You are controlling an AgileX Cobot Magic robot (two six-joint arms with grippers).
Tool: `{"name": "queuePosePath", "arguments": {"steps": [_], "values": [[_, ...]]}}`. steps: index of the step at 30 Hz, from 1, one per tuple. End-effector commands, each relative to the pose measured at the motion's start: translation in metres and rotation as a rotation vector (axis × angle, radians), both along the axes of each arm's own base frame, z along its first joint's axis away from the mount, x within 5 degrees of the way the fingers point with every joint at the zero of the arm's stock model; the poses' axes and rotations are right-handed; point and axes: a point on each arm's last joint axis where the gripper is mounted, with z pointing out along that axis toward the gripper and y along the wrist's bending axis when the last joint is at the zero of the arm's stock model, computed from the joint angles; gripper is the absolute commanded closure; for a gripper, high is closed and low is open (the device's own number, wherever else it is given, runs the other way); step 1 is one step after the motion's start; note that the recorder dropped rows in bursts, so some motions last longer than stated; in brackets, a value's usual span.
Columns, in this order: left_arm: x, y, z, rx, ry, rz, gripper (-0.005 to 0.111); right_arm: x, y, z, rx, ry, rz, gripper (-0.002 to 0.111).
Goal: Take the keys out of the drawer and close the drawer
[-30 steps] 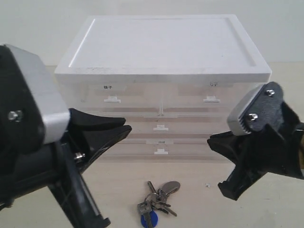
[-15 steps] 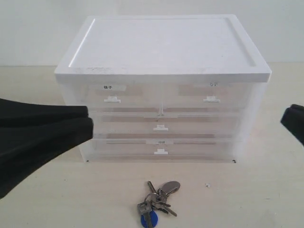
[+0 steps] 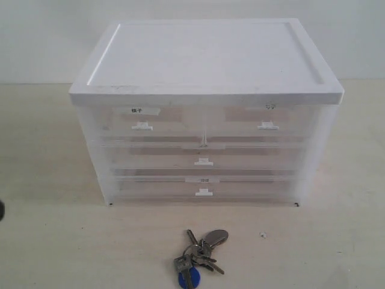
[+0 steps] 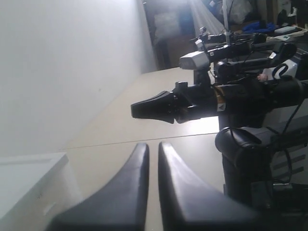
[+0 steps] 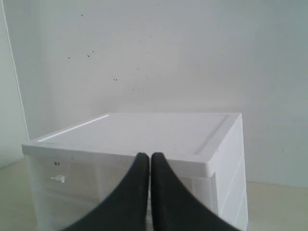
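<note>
The keys (image 3: pixel 198 256) lie on the table in front of the cabinet, their blue fob (image 3: pixel 188 278) nearest the front edge. The drawer (image 3: pixel 144 123), top left with the bold dark label (image 3: pixel 136 111), sits flush with the other drawer fronts. Only a dark tip of my left gripper shows in the exterior view, at the left edge. My left gripper (image 4: pixel 153 145) is shut with nothing between its fingers, out over bare table, with a cabinet corner (image 4: pixel 29 178) beside it. Facing the cabinet (image 5: pixel 159 130) near its top edge, my right gripper (image 5: pixel 149 156) is shut and empty. The drawer's label (image 5: pixel 57 164) shows there.
The white-topped cabinet (image 3: pixel 204 54) has a second half-width drawer (image 3: pixel 267 123) with a fainter label and two full-width drawers (image 3: pixel 203 158) below. In the left wrist view the other arm (image 4: pixel 202 98) reaches across, with equipment behind it. A wall stands behind the cabinet.
Both arms have pulled back out of the exterior view, the left one off to the left all but a dark tip, the right one off to the right. Keys and drawers have not moved.
</note>
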Motion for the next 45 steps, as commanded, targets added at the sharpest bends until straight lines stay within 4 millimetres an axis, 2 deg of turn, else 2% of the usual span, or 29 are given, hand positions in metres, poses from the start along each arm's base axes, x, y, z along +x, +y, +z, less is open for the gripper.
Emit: {"name": "queuePosePath", "arguments": {"steps": [1, 24, 28, 31, 33, 35, 38, 41, 45], "values": [[-0.004, 0.002, 0.000, -0.007, 0.005, -0.036, 0.102, 0.000, 0.000, -0.002, 0.002, 0.005, -0.004, 0.108], [-0.004, 0.002, 0.000, -0.007, 0.005, -0.036, 0.102, -0.001, 0.000, -0.001, 0.005, -0.006, 0.006, 0.108], [0.006, 0.005, 0.004, -0.087, 0.121, 0.073, 0.102, -0.001, 0.000, -0.001, 0.005, -0.006, 0.006, 0.108], [0.019, 0.009, -0.015, -0.014, 0.271, 0.230, 0.102, -0.001, 0.000, -0.001, 0.005, -0.006, 0.006, 0.108], [0.017, 0.008, -0.034, 0.087, 0.215, 0.217, 0.102, -0.001, 0.000, -0.001, 0.004, -0.007, 0.005, 0.108], [0.015, 0.006, -0.057, 0.151, 0.077, 0.176, 0.102, -0.001, 0.000, -0.001, 0.004, -0.007, 0.005, 0.108], [0.015, 0.009, -0.091, 0.095, -0.052, 0.176, 0.102, -0.001, 0.000, -0.001, 0.004, -0.007, 0.005, 0.108], [0.016, 0.015, -0.109, 0.076, -0.102, 0.210, 0.102, -0.001, 0.000, -0.001, 0.004, -0.007, 0.005, 0.108], [0.023, 0.022, -0.122, 0.086, -0.060, 0.303, 0.102, -0.001, 0.000, -0.001, 0.004, -0.007, 0.005, 0.108]]}}
